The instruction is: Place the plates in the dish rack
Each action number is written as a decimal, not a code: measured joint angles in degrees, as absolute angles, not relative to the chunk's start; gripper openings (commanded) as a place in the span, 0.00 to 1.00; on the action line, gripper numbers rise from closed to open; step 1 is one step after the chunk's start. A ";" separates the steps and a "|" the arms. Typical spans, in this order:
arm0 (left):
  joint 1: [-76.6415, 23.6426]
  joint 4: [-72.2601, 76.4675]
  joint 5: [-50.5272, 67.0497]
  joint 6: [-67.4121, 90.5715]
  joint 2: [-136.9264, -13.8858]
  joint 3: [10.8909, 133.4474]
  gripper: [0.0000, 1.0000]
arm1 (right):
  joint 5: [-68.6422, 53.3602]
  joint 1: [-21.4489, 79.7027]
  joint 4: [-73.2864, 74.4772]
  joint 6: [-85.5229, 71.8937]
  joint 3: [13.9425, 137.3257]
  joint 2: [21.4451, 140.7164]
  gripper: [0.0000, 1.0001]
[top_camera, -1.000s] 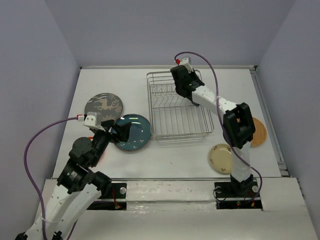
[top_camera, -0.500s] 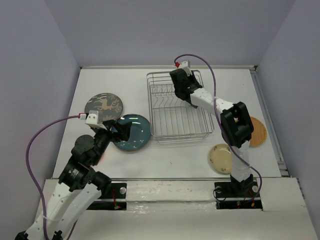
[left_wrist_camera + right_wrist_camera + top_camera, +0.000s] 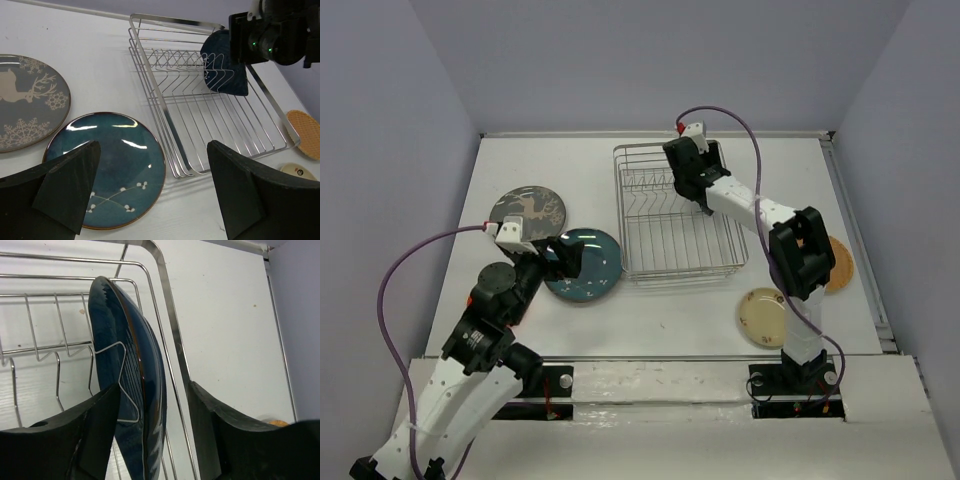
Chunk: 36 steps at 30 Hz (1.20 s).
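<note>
Straddling the racked dark-blue leaf-shaped plate (image 3: 115, 325), our right end effector (image 3: 155, 387) stands open. Our left end effector (image 3: 153, 150) gapes too.

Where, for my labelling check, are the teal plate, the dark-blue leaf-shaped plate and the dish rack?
teal plate (image 3: 107, 167), left wrist view, centre of its face.
dark-blue leaf-shaped plate (image 3: 112, 315), right wrist view, upper face.
dish rack (image 3: 618, 210), top external view, left rim wire.

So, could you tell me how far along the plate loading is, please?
Done: the dark-blue plate stands upright in the dish rack, the open right claw straddling it. In hand: the open left claw hovers over the teal plate. Left: that, the grey plate, cream plate and tan plate.
</note>
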State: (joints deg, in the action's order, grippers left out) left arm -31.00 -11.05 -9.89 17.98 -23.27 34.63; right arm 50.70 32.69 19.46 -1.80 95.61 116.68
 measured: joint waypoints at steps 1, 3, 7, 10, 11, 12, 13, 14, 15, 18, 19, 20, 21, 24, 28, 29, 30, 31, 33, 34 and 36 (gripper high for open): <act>-31.00 -11.05 -10.13 18.02 -23.55 34.63 0.99 | 50.19 32.69 19.79 -2.42 95.61 115.90 0.68; -31.00 -11.07 -10.83 18.22 -24.38 34.65 0.99 | 48.62 32.69 20.82 -4.01 95.64 114.02 0.74; -30.61 -11.75 -12.14 18.61 -26.20 34.85 0.99 | 45.08 32.69 22.70 -6.61 96.25 110.37 0.82; -30.35 -12.62 -12.95 19.00 -28.10 35.64 0.99 | 41.91 32.67 23.77 -8.14 96.62 107.81 0.88; -30.28 -12.80 -13.21 19.25 -29.02 35.94 0.99 | 40.75 32.67 24.03 -8.69 96.73 106.85 0.89; -30.24 -13.02 -13.39 19.42 -29.61 36.23 0.99 | 39.57 32.67 24.18 -8.97 96.73 106.21 0.90; -30.17 -13.19 -13.63 19.66 -30.37 36.56 0.99 | 38.19 32.67 24.47 -9.37 96.73 105.45 0.92; -30.02 -13.23 -13.76 19.92 -31.31 36.82 0.99 | 37.19 32.67 24.67 -9.63 96.73 104.86 0.93; -29.74 -13.32 -13.78 20.16 -31.94 37.06 0.99 | 35.92 32.67 25.10 -9.93 96.77 104.14 0.95; -28.86 -13.63 -13.76 20.73 -33.82 37.80 0.99 | 32.23 32.67 26.35 -10.57 96.77 102.37 0.97; -28.18 -13.91 -13.72 21.08 -34.70 38.28 0.99 | 31.35 32.67 26.70 -10.59 96.77 101.86 0.97; -27.70 -14.09 -13.69 21.28 -35.18 38.61 0.99 | 30.44 32.67 26.89 -10.74 96.75 101.36 0.97; -27.09 -14.20 -13.54 21.61 -35.66 38.98 0.99 | 29.56 32.64 27.03 -10.79 96.64 100.82 0.97; -24.12 -14.46 -12.36 22.92 -37.82 40.66 0.99 | 26.33 32.51 27.42 -11.16 95.68 98.02 0.98; -18.57 -14.33 -8.95 24.47 -40.53 42.68 0.99 | 22.79 32.10 27.92 -11.88 92.77 93.67 0.99; -16.91 -14.31 -8.05 24.86 -40.86 42.87 0.99 | 21.78 31.92 27.92 -12.10 92.03 92.55 0.99; -15.38 -14.33 -7.20 25.23 -41.28 42.87 0.99 | 20.82 31.88 27.88 -12.32 91.44 91.72 0.99; -13.87 -14.44 -6.50 25.58 -41.76 42.87 0.99 | 20.08 31.83 27.97 -12.40 90.59 90.65 0.99; -10.74 -14.46 -4.89 26.20 -42.39 42.87 0.99 | 18.35 31.81 27.94 -12.86 88.99 88.92 0.99; -9.37 -14.50 -4.34 26.41 -42.54 42.87 0.99 | 17.45 31.83 28.01 -13.10 88.12 87.99 0.99; -6.17 -14.52 -2.22 26.72 -42.63 42.87 0.99 | 15.33 31.83 27.99 -13.74 86.37 86.19 0.99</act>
State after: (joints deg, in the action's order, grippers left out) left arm -6.17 -14.52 -2.22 26.72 -42.63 42.87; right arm 15.33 31.83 27.99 -13.74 86.37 86.19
